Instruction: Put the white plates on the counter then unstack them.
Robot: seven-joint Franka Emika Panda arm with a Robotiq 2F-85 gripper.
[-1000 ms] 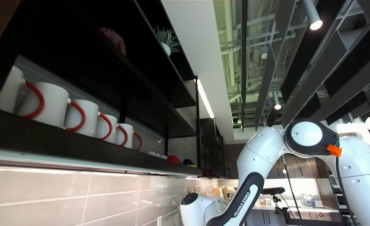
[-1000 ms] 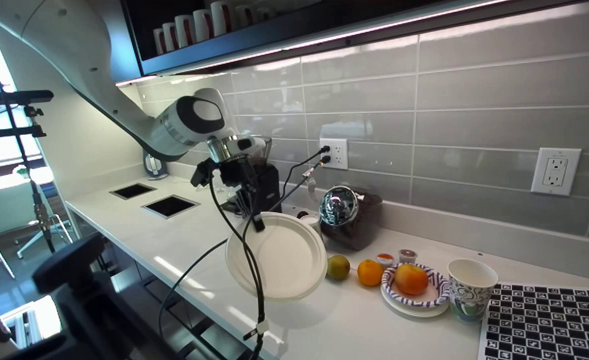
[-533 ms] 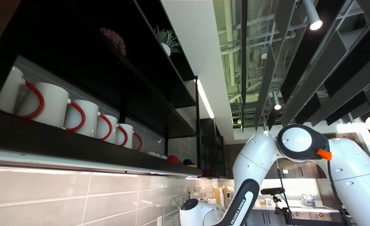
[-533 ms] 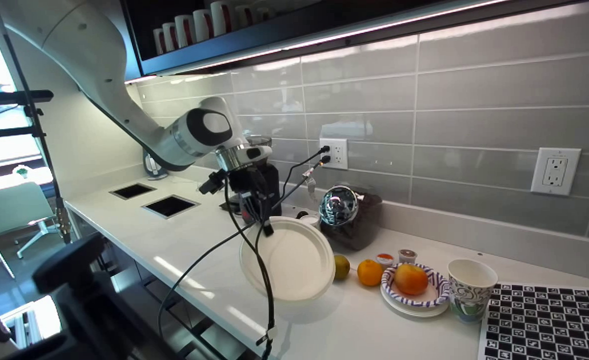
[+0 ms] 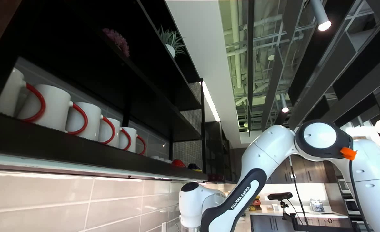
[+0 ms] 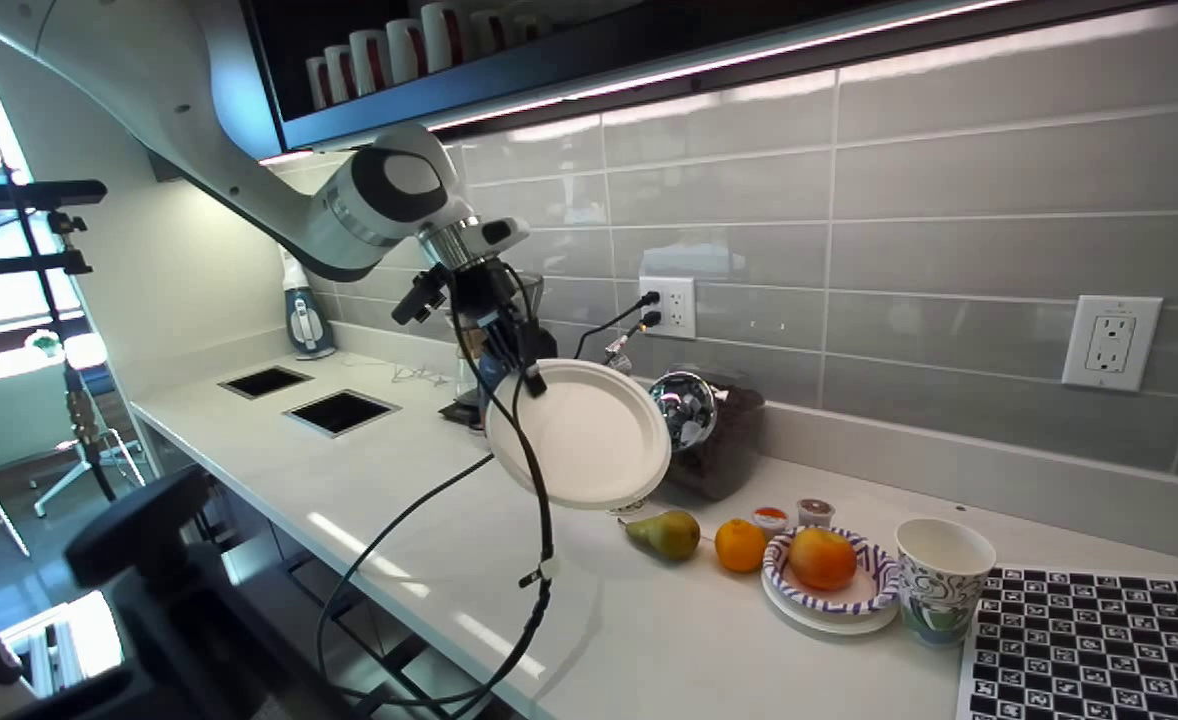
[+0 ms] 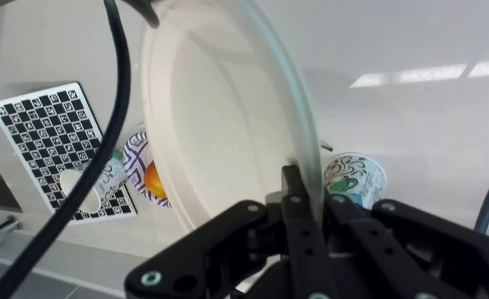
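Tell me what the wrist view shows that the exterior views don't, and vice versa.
Only the wrist view clearly shows both black gripper fingers, shut on the rim of a round white plate, and green marking on a round white swirl-patterned item.

Only exterior views show white mugs with red handles and a shiny chrome dome.

Shared with an exterior view: the held plate, a purple-patterned white bowl, a black-and-white checkerboard.
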